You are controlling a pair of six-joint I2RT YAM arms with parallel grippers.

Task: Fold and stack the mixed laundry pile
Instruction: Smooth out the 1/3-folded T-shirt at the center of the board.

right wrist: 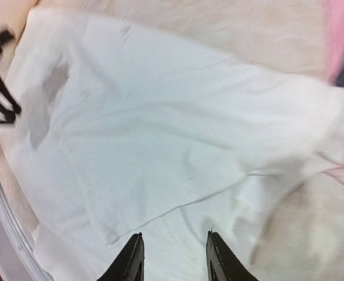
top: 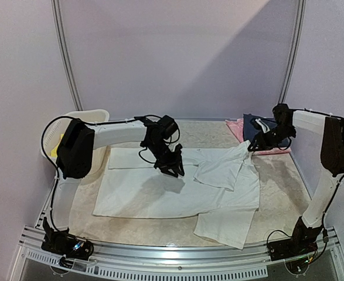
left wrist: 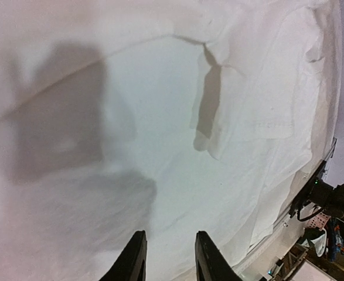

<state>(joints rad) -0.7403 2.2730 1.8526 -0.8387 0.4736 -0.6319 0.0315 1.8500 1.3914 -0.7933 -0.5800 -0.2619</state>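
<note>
The white T-shirt (top: 160, 193) lies spread on the table, its far side folded over toward the middle. My left gripper (top: 170, 167) hovers open and empty above the shirt's upper middle; in the left wrist view (left wrist: 170, 234) both fingers stand apart over plain white cloth (left wrist: 189, 146). My right gripper (top: 256, 143) is open and empty above the shirt's far right corner; the right wrist view (right wrist: 175, 234) shows a fold edge of the shirt (right wrist: 160, 134) just beyond the fingertips. A patch of yellow (top: 55, 153) shows in the basket; I cannot make out the shorts.
A white plastic basket (top: 92, 117) stands at the far left behind the left arm. Pink cloth (top: 237, 127) with a navy garment (top: 255, 126) on it lies at the back right, also in the right wrist view (right wrist: 339, 23). A metal rail (top: 177, 252) runs along the near edge.
</note>
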